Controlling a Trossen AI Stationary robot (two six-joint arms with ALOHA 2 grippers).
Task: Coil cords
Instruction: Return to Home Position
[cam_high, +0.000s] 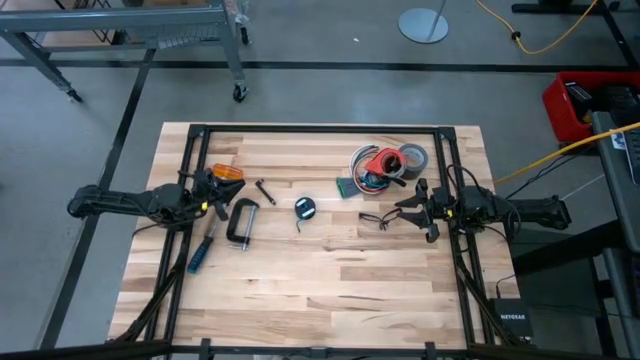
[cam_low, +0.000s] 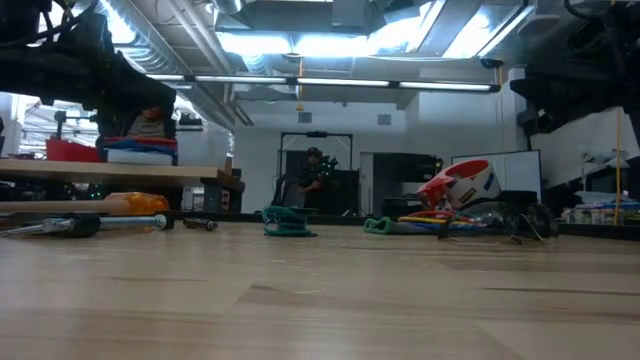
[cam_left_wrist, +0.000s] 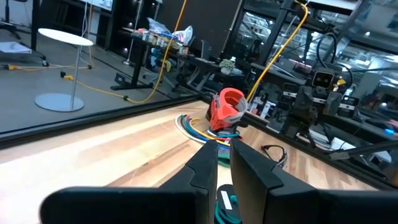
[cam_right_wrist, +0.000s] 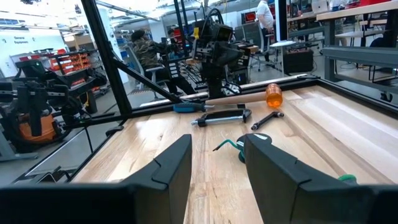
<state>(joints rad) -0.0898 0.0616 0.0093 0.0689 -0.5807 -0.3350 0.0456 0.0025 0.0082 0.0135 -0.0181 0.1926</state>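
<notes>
The dark teal cord (cam_high: 305, 208) lies in a small coil on the wooden table (cam_high: 300, 290) near its middle. It also shows in the low view (cam_low: 288, 224) and the right wrist view (cam_right_wrist: 239, 147). A pair of dark-framed glasses lies on the table just left of my right gripper (cam_high: 422, 212), which is open and empty. My left gripper (cam_high: 212, 197) hovers at the table's left, above the clamp's far end. Its fingers (cam_left_wrist: 208, 165) stand close together with a narrow gap, holding nothing.
A metal clamp (cam_high: 243, 222), a blue-handled screwdriver (cam_high: 203, 250), an orange object (cam_high: 227, 172) and a small black tool (cam_high: 265, 190) lie at the left. Red (cam_high: 378, 160) and grey (cam_high: 412, 156) tape rolls with coloured wires sit at the far right.
</notes>
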